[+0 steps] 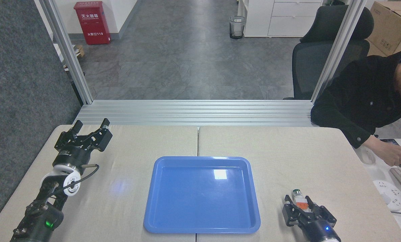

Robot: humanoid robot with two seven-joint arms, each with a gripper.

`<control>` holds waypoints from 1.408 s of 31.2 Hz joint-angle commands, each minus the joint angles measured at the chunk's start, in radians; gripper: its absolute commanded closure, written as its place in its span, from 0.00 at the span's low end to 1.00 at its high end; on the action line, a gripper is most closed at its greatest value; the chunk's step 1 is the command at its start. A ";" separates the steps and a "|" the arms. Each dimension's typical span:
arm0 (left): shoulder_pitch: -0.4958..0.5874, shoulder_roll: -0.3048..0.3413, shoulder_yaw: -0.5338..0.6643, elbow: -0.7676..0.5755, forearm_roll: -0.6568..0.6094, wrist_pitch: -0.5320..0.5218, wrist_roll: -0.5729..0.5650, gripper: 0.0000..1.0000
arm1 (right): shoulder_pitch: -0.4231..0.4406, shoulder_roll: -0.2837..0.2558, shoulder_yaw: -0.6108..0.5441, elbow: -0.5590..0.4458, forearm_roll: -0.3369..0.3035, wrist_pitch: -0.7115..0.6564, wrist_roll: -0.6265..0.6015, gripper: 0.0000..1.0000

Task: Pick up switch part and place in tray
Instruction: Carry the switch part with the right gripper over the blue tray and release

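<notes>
You have the right claw [303,210] low at the near right corner of the counter [287,151], just to the right of the tray [202,195], with its two fingers [289,211] spread on either side of the switch part [300,201]. The fingers flank the part closely, but you cannot tell from this view whether they touch it or grip it. The part lies on the counter a little apart from the tray's right rim, near the tray's front right corner. Its long axis runs roughly front to back, leaning slightly, and the dark green round button end points away from you, toward the far side of the counter. Behind that button comes a short white section, then the orange middle section; the part's near end is hidden between the fingers. The tray is glossy blue, shallow, rectangular with rounded corners and a raised rim, and it holds nothing; a bright window glare sits on its floor. Left of the tray and farther back, your left claw [90,127] hangs above the counter, wide open and holding nothing. Beyond the tray to the far right, a person [365,101] in a black jacket leans over a side desk.
</notes>
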 commanded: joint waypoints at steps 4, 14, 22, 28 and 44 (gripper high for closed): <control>-0.001 0.000 0.000 0.000 0.000 0.000 0.000 0.00 | 0.024 0.045 0.008 0.028 0.012 0.009 -0.008 0.75; -0.001 0.000 0.000 0.000 0.000 0.000 0.000 0.00 | -0.133 0.042 -0.007 -0.004 -0.005 0.170 -0.060 1.00; -0.001 0.000 0.000 0.000 0.000 0.000 0.000 0.00 | -0.332 0.054 0.161 -0.044 0.000 0.173 -0.017 1.00; -0.001 0.000 0.000 0.000 0.000 0.000 0.000 0.00 | -0.329 0.080 0.447 -0.041 0.012 0.129 0.081 1.00; 0.001 0.000 0.000 0.000 0.000 0.000 0.000 0.00 | -0.154 0.164 0.456 0.016 0.158 0.026 0.224 0.63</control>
